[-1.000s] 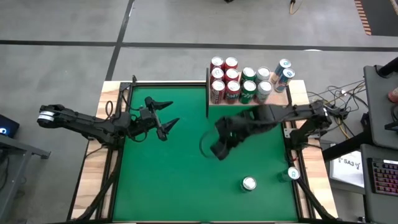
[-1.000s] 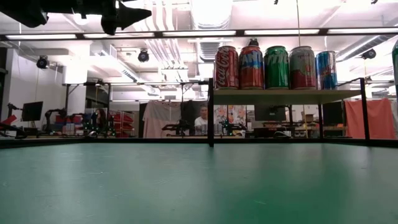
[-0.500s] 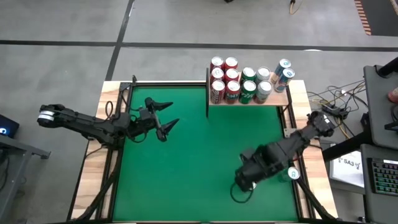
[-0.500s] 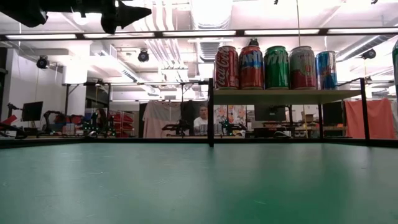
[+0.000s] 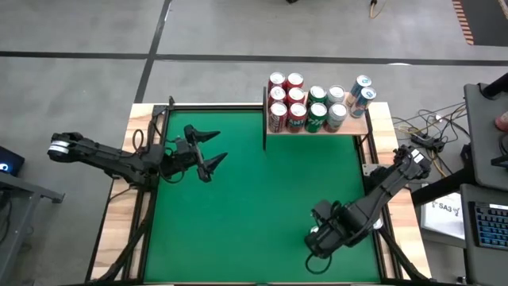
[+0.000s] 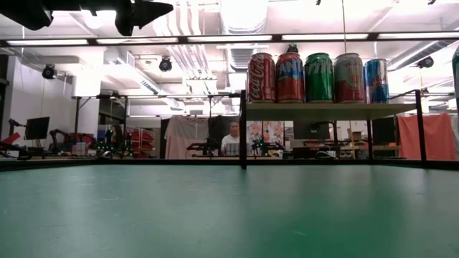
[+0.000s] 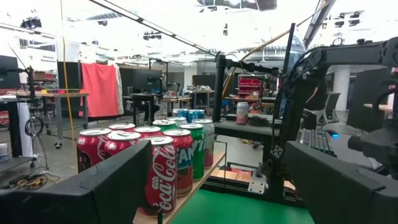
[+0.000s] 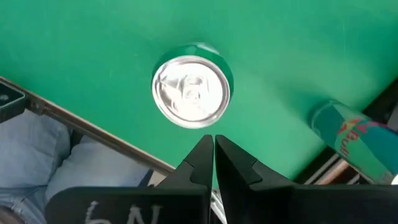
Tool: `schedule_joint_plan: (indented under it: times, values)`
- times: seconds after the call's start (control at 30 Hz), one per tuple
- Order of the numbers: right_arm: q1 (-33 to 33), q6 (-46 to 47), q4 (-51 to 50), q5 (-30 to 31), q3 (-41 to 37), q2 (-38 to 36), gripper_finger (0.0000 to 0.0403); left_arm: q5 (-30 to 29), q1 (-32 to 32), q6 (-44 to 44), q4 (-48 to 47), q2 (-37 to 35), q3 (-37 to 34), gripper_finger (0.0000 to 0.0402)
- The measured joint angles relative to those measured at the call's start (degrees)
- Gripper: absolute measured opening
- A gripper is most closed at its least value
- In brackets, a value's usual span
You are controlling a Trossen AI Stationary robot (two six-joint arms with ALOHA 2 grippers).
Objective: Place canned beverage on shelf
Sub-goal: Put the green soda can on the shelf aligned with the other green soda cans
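Seen from above at lower right of the green table (image 5: 238, 206): right gripper (image 5: 317, 238), fingers pressed together and holding nothing, poised over an upright green can (image 8: 191, 92) whose silver top fills the middle of the right wrist view. Just beside it toward that view's right edge, a slim teal can (image 8: 351, 135) near the table's edge. At lower left of the same view, blue-grey cloth (image 8: 56, 168) past the table edge.

At upper right of the overhead frame, the shelf (image 5: 353, 127), loaded with standing cans (image 5: 305, 107): red ones at its left, green and silver in the middle, blue at the right. From table height, the same row lined up on the board, upper right of frame.

At centre left of the overhead frame, left gripper (image 5: 208, 147), fingers spread wide and empty, raised above the table and well apart from the shelf. In the left wrist view, red cans (image 7: 163, 168) nearest between its fingers (image 7: 93, 193).
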Motion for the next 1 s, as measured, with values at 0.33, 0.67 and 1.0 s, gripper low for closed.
schedule_joint_plan:
  times: [0.33, 0.67, 1.0]
  values:
    - [-1.68, 0.51, 1.52, 1.34, -0.34, 0.39, 0.0073, -0.01, 0.0, 0.1, 0.27, -0.1, 0.0, 0.0351]
    - [-1.66, 4.76, 4.18, 2.76, -1.69, 0.42, 0.0284, -0.01, 0.0, 0.25, 0.27, -0.1, 0.0, 0.0351]
    - [-1.66, 5.55, 9.77, 1.29, -7.53, 0.46, 0.0367, -0.01, 0.0, 0.27, 0.31, -0.1, 0.0, 0.0351]
